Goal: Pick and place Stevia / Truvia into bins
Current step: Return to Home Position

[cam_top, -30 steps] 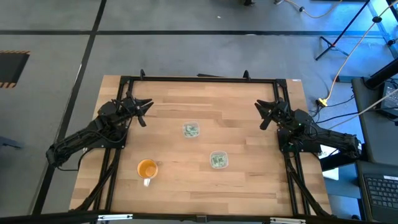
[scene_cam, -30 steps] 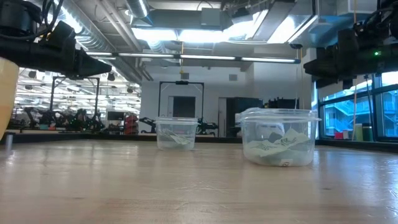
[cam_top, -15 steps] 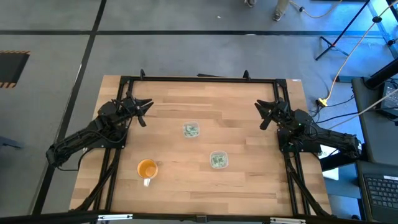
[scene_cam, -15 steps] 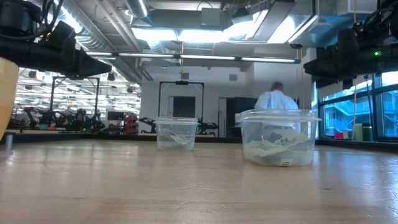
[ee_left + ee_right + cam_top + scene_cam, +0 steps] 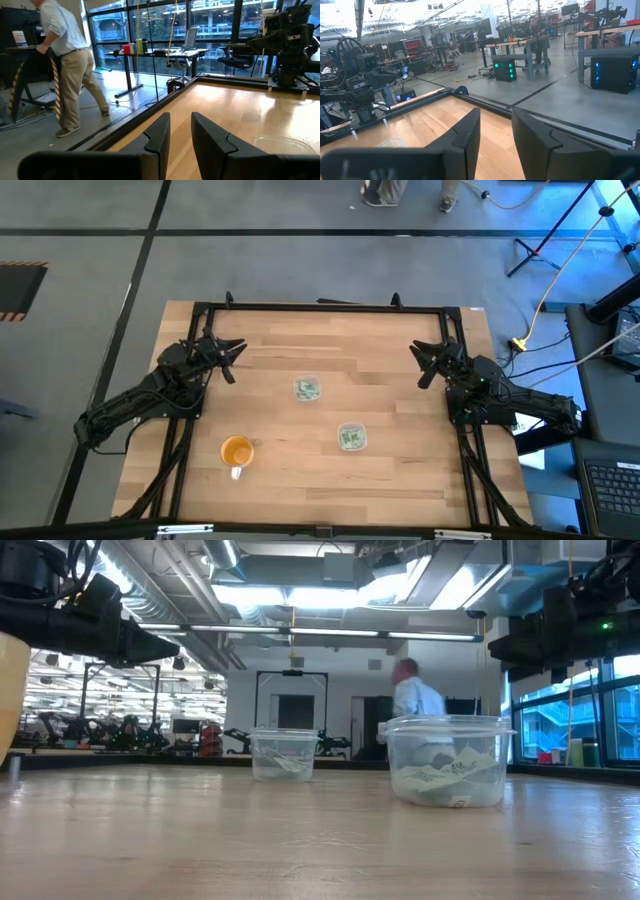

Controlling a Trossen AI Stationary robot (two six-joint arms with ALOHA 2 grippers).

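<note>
Stevia packets [image 5: 307, 389], pale green and white, lie inside two small clear cups on a wooden table [image 5: 400, 480]. Seen from above, the far clear cup [image 5: 297, 384] sits near the middle of the table. The near clear cup [image 5: 340, 432] sits closer to the front edge and slightly to the right, well apart from the first. From table height, the near clear cup appears larger, on the right, with a loose heap of packets covering its bottom. The far clear cup holds a thinner layer. An orange cup [image 5: 236, 450] with a handle stands toward the front left, apart from both clear cups.

The left gripper [image 5: 238, 362] hovers over the table's left side toward the back, its arm folded along the left edge. Its two dark fingers [image 5: 157, 132] are spread with a bare gap between them and pinch nothing. The right gripper [image 5: 417, 366] mirrors it over the right side, fingers [image 5: 467, 127] likewise parted and empty. Both claws point inward toward each other, well away from the cups.

Beyond the table's far end, a person [image 5: 414, 700] in a light shirt is mid-stride in the room.
</note>
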